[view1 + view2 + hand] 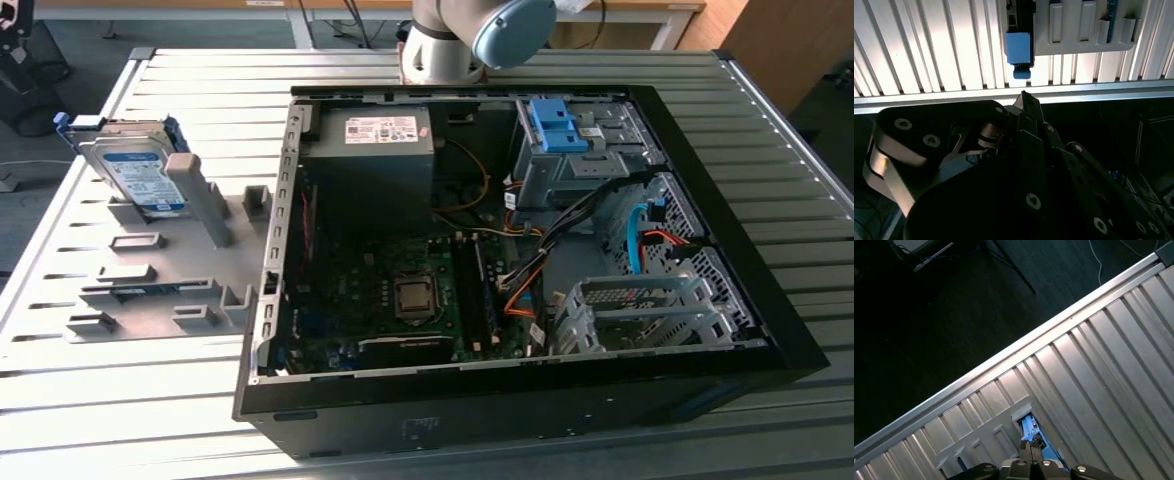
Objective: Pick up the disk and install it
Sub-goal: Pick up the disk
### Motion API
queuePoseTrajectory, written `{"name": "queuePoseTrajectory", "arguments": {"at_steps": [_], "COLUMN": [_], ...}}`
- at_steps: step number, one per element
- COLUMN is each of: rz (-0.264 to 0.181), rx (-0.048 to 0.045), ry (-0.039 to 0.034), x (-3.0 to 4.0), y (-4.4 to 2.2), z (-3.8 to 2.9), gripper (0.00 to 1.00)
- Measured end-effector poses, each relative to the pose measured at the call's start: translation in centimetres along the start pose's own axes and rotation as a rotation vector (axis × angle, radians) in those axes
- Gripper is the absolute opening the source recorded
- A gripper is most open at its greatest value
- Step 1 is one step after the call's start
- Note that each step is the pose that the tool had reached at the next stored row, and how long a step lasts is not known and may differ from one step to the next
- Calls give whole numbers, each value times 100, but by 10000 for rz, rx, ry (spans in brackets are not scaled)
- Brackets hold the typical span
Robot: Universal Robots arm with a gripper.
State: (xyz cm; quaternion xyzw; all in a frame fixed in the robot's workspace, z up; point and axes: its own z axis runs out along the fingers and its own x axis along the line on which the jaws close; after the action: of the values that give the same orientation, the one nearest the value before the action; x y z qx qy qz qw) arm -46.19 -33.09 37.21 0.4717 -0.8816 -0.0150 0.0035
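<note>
Seeing the disk standing up on its thin side in a gray holder, w/ a blue frame around it. Sitting w/ that holder on the ribbed metal table, at the exterior view's left of the big open PC box, apart from the box. Not yet going into the box.

Spotting inside the box: a black block w/ a white sticker, a dark board on the bottom, and a blue latch piece on a metal cage by the far corner. Showing the arm just behind the box's far wall.

Looking down in both wrist views past the gripper, hanging over the table by the holder's end. Lining up near the disk's blue edge but not touching it. Pressing the fingertips together, clenched, w/ nothing btw them. Catching dark floor past the table's edge in the first wrist view.
</note>
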Motion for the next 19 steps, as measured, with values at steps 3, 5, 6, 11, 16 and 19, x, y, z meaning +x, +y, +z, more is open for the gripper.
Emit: {"name": "queuePoseTrajectory", "arguments": {"at_steps": [3,5,6,11,16,19], "rz": [-551,-880,-1031,-1715,-2346,-2708], "rx": [-6,-8,-9,-14,-20,-22], "ry": [18,28,33,53,72,83], "x": [0,0,0,0,-1,0], "y": [0,0,0,0,0,0], "z": [0,1,1,3,5,5], "gripper": [11,11,11,11,11,11]}}
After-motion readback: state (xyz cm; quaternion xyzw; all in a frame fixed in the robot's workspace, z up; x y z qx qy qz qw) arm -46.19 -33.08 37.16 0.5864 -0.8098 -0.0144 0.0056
